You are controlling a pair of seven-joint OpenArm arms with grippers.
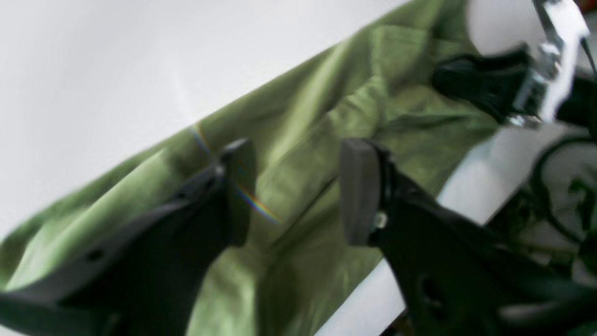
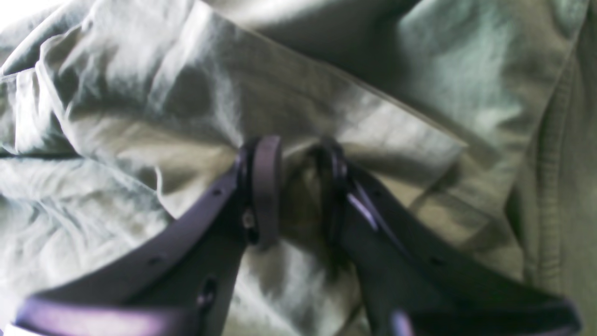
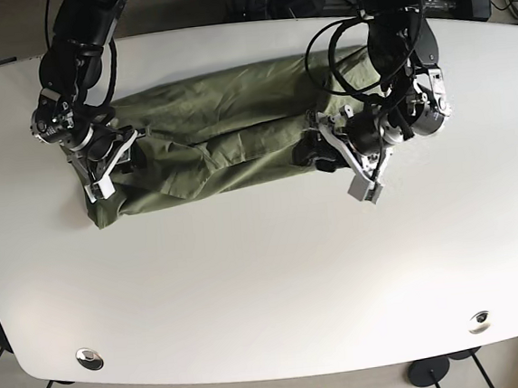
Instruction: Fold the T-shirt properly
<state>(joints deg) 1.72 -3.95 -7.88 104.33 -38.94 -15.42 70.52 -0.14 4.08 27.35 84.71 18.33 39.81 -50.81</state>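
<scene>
We judge we are mid-fold, with the green T-shirt (image 3: 209,139) bunched lengthwise across the table (image 3: 276,283). Our right gripper (image 2: 298,186) pinches a ridge of cloth between nearly closed pads. Our left gripper (image 1: 296,186) stands parted, empty, just above the shirt; next it moves clear of it.

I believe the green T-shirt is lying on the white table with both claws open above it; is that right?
Not quite. The left claw is open above the green T-shirt on the white table, but the right wrist view shows the right claw pinching a fold of fabric.
</scene>
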